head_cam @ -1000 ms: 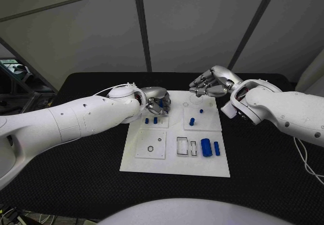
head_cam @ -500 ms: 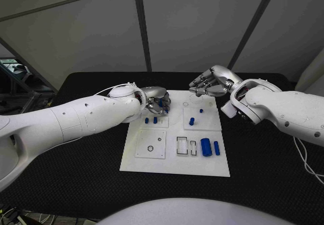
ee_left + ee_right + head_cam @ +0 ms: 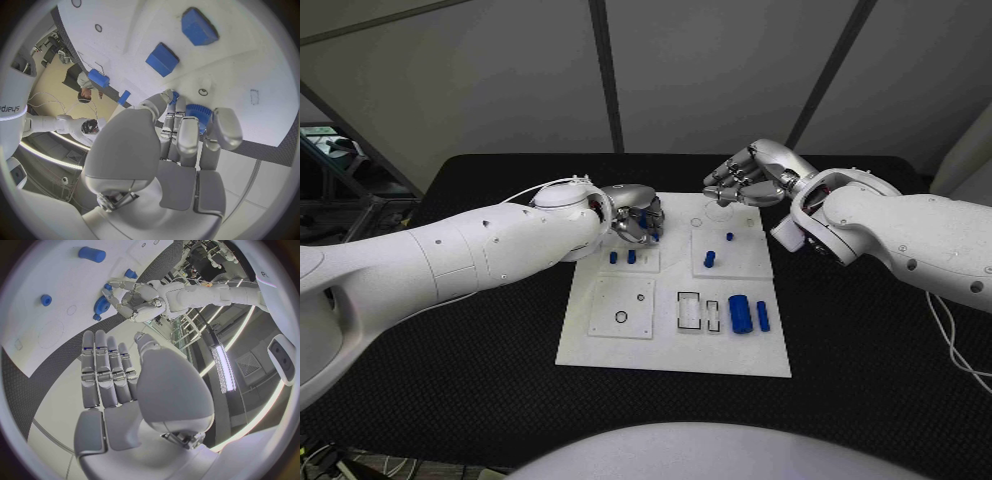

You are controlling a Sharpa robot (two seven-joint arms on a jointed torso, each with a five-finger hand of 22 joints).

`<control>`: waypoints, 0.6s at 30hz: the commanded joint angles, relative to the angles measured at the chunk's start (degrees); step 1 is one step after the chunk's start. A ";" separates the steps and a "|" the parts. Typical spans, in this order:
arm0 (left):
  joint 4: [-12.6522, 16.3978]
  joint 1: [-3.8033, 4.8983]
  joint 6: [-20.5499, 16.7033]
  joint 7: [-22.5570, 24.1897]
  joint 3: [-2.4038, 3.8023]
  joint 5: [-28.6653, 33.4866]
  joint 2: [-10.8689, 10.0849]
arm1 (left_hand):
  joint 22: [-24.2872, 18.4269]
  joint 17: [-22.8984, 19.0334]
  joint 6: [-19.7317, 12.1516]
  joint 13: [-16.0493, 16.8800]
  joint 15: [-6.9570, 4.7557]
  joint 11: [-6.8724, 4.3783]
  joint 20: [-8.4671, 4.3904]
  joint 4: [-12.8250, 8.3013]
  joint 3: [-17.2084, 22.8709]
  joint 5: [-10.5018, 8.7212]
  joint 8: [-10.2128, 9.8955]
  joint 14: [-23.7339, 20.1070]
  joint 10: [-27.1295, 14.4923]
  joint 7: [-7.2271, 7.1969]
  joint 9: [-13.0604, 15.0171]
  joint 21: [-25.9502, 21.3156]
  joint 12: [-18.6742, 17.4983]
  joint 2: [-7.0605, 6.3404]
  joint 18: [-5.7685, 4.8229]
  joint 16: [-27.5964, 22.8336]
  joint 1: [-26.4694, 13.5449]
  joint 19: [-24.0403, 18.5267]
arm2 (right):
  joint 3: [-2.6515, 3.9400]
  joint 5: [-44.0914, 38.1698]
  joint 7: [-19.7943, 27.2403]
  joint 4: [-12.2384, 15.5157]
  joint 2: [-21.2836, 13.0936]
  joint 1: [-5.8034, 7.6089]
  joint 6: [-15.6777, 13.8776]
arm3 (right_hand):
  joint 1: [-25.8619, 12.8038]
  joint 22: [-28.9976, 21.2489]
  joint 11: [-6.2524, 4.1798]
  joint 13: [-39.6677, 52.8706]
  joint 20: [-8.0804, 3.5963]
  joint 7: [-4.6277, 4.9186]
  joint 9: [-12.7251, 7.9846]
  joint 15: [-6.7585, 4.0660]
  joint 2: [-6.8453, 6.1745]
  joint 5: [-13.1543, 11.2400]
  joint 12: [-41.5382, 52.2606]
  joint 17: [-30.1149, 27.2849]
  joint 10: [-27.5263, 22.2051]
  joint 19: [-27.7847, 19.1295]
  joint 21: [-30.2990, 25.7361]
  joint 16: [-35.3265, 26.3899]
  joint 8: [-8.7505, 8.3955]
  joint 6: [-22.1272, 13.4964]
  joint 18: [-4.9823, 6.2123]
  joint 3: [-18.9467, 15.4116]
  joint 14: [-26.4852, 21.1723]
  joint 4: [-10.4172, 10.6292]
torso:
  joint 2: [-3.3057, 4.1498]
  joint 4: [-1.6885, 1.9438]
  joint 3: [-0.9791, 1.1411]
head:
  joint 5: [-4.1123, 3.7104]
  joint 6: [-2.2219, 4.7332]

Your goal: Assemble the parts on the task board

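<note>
On the task board [image 3: 672, 355], the nearest row holds a small plate with a black ring [image 3: 620, 318] toward its left edge, then two rectangular frames [image 3: 689, 311], then a fat blue cylinder [image 3: 740, 314] and a thinner blue cylinder [image 3: 763, 316] side by side toward its right edge. Farther up the board, two short blue pegs [image 3: 622, 257] stand left of its middle, and two more blue pegs [image 3: 718, 250] stand in the raised plate on the right half.

Beyond the left pegs, the left hand [image 3: 635, 218] hangs over the board's far left part, its fingers closed round a blue ribbed gear [image 3: 198, 111]. At the board's far right corner, the right hand [image 3: 750, 180] hovers holding nothing, its fingers [image 3: 105, 371] straight and side by side.
</note>
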 commanded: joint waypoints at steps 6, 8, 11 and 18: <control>1.37 -0.29 -1.58 0.54 0.19 0.14 -1.17 | 1.04 -0.18 1.35 -0.41 -0.23 0.03 -0.12 -0.87 2.82 -0.09 -0.27 0.54 1.73 0.27 -0.54 1.34 -0.92 -0.30 1.34 0.47 -0.09 1.08 | 0.03 0.19 0.35 0.14 -0.05 0.07 0.33 | -0.53 -0.13 -0.14 -0.07 0.02 -0.06 -0.02 0.09 0.29 0.32 0.14 -0.12 -0.46 0.22 -0.39 -0.16 -0.15 -0.54 0.17 0.12 -0.31 0.18 | -0.05 0.01 -0.02 | 0.02 0.22; 1.72 -0.32 -2.08 0.72 0.98 0.37 -1.45 | 1.19 -0.26 1.44 -0.54 -0.13 0.07 -0.11 -1.02 3.31 -0.09 -0.45 0.58 1.88 0.47 -0.69 1.49 -1.31 -0.46 1.31 0.53 -0.35 1.15 | 0.03 0.19 0.36 0.13 -0.06 0.05 0.33 | -0.53 -0.13 -0.14 -0.07 0.02 -0.06 -0.02 0.09 0.29 0.32 0.14 -0.12 -0.46 0.22 -0.39 -0.16 -0.15 -0.54 0.17 0.12 -0.31 0.18 | -0.06 0.01 -0.01 | 0.04 0.28; 2.27 -0.45 -2.76 0.94 2.07 0.59 -1.88 | 1.42 -0.39 1.52 -0.76 0.00 0.22 -0.03 -1.22 4.01 -0.12 -0.80 0.63 2.04 0.69 -0.93 1.74 -1.99 -0.76 1.26 0.62 -0.81 1.27 | 0.03 0.19 0.37 0.14 -0.12 0.02 0.32 | -0.53 -0.13 -0.14 -0.07 0.02 -0.06 -0.02 0.09 0.29 0.32 0.14 -0.12 -0.46 0.22 -0.39 -0.16 -0.15 -0.54 0.17 0.12 -0.31 0.18 | -0.06 0.03 -0.04 | -0.01 0.39; 4.06 -1.45 -4.46 1.49 5.01 1.87 -3.40 | 1.66 -0.34 1.67 -0.83 0.03 0.30 0.01 -1.29 4.36 -0.11 -0.90 0.70 2.22 0.77 -1.02 2.08 -2.26 -0.78 1.18 0.72 -1.01 1.43 | 0.03 0.19 0.40 0.07 -0.18 -0.08 0.35 | -0.53 -0.14 -0.14 -0.07 0.02 -0.06 -0.02 0.09 0.32 0.33 0.15 -0.12 -0.46 0.23 -0.41 -0.15 -0.14 -0.54 0.18 0.13 -0.31 0.18 | -0.09 0.08 -0.04 | 0.03 0.71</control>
